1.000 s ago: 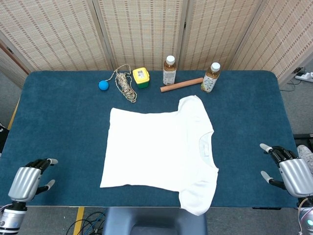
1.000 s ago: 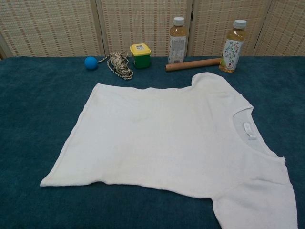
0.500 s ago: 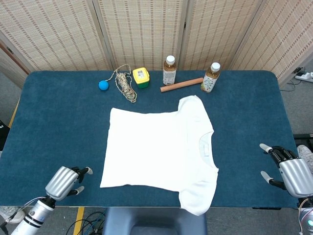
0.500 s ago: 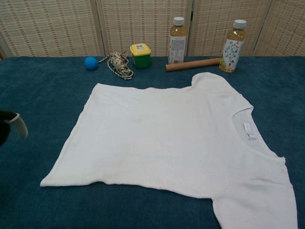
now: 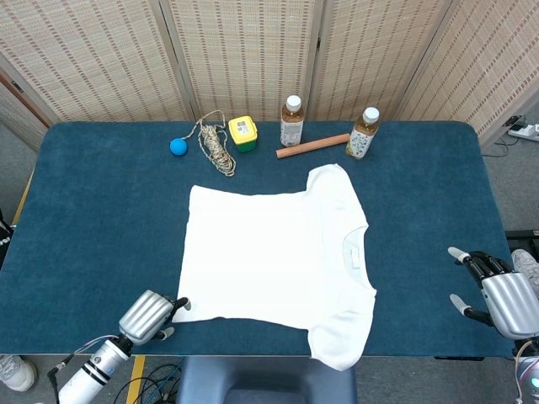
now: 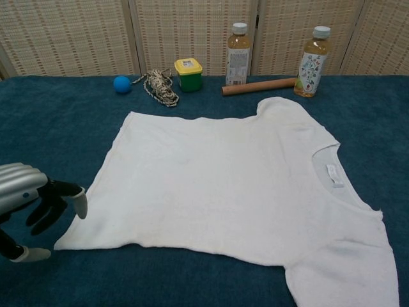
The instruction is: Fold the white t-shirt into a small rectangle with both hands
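Note:
The white t-shirt lies spread flat on the blue table, collar toward the right, hem toward the left; it fills the chest view too. My left hand hovers at the near left hem corner, fingers apart and holding nothing, seen closer in the chest view. My right hand stays at the table's right edge, well clear of the shirt, fingers spread and empty. It does not show in the chest view.
Along the far edge stand a blue ball, a coil of rope, a yellow-green tub, two drink bottles and a brown tube. The shirt's near sleeve hangs over the table's front edge.
My left hand has moved right along the front edge, from the table's left corner to the shirt's near hem corner. The right hand and shirt have not moved.

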